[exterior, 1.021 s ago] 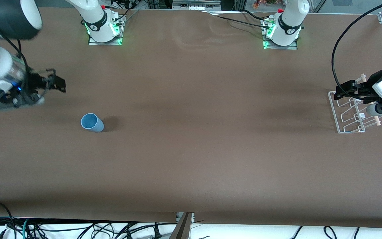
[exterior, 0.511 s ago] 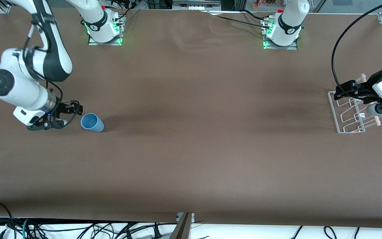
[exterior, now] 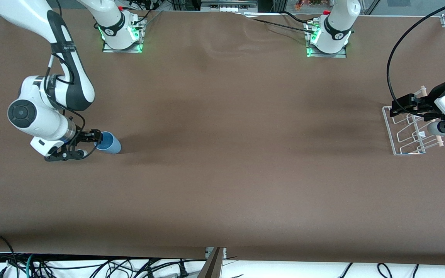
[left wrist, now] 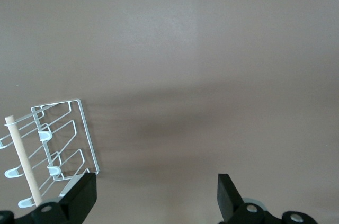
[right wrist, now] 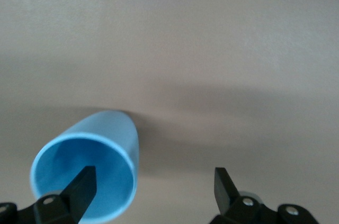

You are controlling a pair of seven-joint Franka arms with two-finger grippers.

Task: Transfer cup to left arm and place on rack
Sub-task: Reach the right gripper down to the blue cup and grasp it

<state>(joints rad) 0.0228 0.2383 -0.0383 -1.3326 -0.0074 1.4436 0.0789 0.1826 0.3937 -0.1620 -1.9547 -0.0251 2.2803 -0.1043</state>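
Note:
The light-blue cup [exterior: 110,144] sits on the brown table toward the right arm's end, its open mouth [right wrist: 82,179] facing my right wrist camera. My right gripper [exterior: 92,143] is open at the cup's rim. One finger [right wrist: 82,187] shows in front of the mouth, the other [right wrist: 223,184] out beside the cup, so the near wall lies between them, ungripped. My left gripper [exterior: 396,108] hangs open and empty over the edge of the white wire rack [exterior: 404,135] at the left arm's end. In the left wrist view the rack [left wrist: 63,134] and its wooden rod [left wrist: 24,160] show beside one finger.
Both arm bases [exterior: 121,36] [exterior: 327,38] stand along the table's edge farthest from the front camera. A black cable [exterior: 390,61] loops above the rack. Brown table cover [exterior: 245,154] stretches bare between cup and rack. Loose cables [exterior: 91,266] lie off the table's near edge.
My right arm has swung in and come down from the table's end until its open fingers reached the cup's rim. The cup, the rack and the left arm have not moved.

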